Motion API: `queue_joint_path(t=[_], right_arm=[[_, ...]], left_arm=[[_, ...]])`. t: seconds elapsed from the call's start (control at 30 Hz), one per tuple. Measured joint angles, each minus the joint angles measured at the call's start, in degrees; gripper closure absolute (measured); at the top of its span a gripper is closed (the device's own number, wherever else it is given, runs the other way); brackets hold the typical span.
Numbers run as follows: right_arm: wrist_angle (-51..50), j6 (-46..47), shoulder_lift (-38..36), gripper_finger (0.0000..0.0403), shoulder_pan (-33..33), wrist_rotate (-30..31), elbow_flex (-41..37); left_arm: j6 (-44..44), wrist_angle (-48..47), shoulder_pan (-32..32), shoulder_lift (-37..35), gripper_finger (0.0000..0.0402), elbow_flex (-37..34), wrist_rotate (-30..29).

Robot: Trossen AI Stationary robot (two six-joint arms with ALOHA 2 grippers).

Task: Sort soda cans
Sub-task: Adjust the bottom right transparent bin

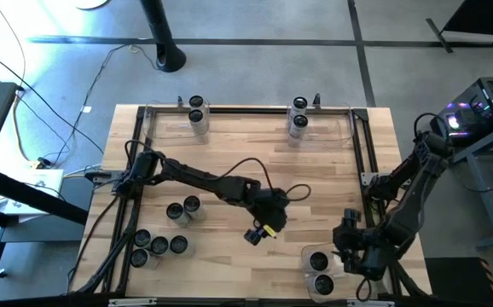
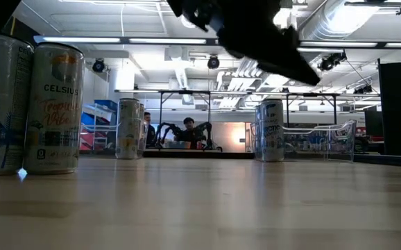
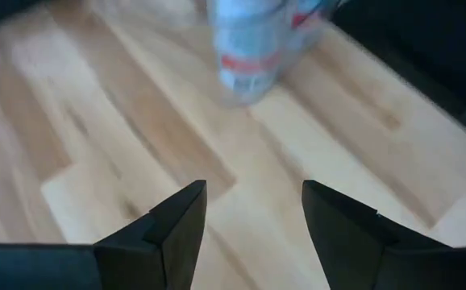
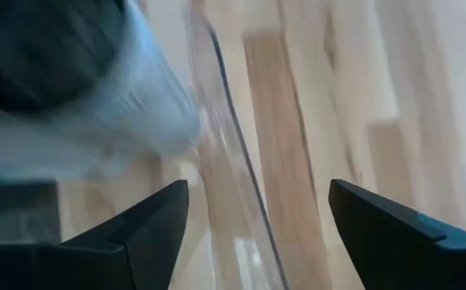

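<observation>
With its fingers apart and empty, the left end effector (image 1: 259, 232) hangs over bare tabletop (image 1: 229, 256), a soda can (image 3: 253, 48) just ahead; approaching off-centre could tip it.

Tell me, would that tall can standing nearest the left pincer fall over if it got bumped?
Probably. The can looks tall and narrow, standing upright, so a high bump might tip it. It's round, so once down it would likely roll across the smooth wooden table.

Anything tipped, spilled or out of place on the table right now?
Nothing stands out. Every can in view stands upright: two pairs in the far bins, a loose group on the table's left, two near the right gripper. No spills.
</observation>
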Motion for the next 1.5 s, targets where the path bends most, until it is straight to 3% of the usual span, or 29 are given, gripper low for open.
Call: queue_joint_path(t=[0.17,0.4,0.57,0.93,1.13,1.5], right_arm=[[3.6,3.7,0.0,0.0132,0.2,-4.8,-7.0],[7.4,4.5,0.0,0.0177,-1.0,-5.3,-12.0],[7.9,3.4,0.0,0.0234,-2.2,-5.4,-13.3],[6.6,4.9,-0.1,0.0365,-5.3,-6.0,-13.4],[6.0,5.9,0.0,0.0382,-7.1,-4.7,-13.4],[3.2,2.0,0.0,0.0382,-7.1,-4.2,-13.4]], left_arm=[[-1.0,-2.5,0.1,0.0,0.0218,0.0,-0.2],[-1.9,-4.3,0.9,0.0,0.0243,0.0,0.0],[-3.1,-4.4,2.3,0.0,0.0261,-0.7,-0.2],[-11.9,4.4,3.1,-5.4,0.0282,-10.3,-13.9],[-15.9,10.5,2.0,-11.0,0.0282,-16.9,-19.8],[-18.1,16.5,-0.7,-14.8,0.0282,-21.9,-23.0]])
